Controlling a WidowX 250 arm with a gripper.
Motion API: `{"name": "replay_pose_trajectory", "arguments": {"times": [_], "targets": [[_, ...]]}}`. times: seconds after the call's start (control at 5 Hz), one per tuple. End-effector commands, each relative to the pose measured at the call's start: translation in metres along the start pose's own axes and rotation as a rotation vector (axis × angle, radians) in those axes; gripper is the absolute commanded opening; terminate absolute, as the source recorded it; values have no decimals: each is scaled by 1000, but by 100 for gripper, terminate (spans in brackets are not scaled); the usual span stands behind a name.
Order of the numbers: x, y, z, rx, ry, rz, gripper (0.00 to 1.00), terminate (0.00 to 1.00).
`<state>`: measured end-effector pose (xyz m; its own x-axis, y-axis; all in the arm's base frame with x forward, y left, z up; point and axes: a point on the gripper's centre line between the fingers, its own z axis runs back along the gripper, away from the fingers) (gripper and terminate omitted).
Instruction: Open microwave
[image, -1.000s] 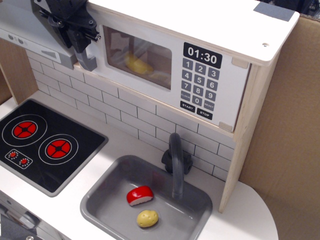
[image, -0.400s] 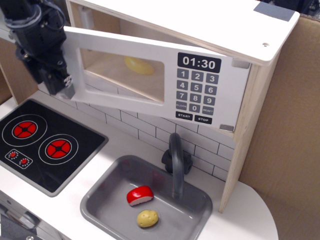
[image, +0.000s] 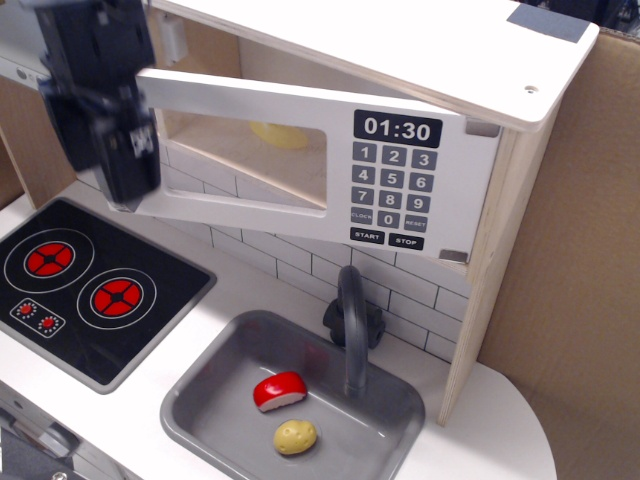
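The microwave of pale wood sits at the top. Its white door with the clear window, black keypad and 01:30 clock stands partly open, swung out on its right hinge. My black gripper is at the door's left edge, where the grey bar handle is hidden behind it. The fingers look closed around that edge, though the gripper is blurred. A yellow toy lies inside the microwave behind the window.
A black two-burner hob lies at the lower left. A grey sink holds a red-and-white toy and a potato, with a dark faucet behind it. A cardboard wall stands at the right.
The door went from shut to partly open. My gripper swung out and to the left with the door's left edge, a little further than 0.4 s ago.
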<state>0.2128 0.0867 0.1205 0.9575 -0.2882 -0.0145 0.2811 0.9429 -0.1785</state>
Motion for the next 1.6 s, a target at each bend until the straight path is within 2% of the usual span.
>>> {"name": "replay_pose_trajectory", "arguments": {"times": [0.0,0.2,0.4,0.6,0.8,1.0,1.2,1.4], "targets": [[25,-10,92,-123,-145,152,100,0],[50,4,114,-114,-282,281,100,0],[73,20,96,23,-365,358,100,0],[81,35,82,123,-412,400,100,0],[77,50,63,221,-410,387,100,0],[75,59,51,268,-384,372,100,0],[72,62,37,310,-366,352,100,0],[63,51,19,310,-316,303,100,0]]}}
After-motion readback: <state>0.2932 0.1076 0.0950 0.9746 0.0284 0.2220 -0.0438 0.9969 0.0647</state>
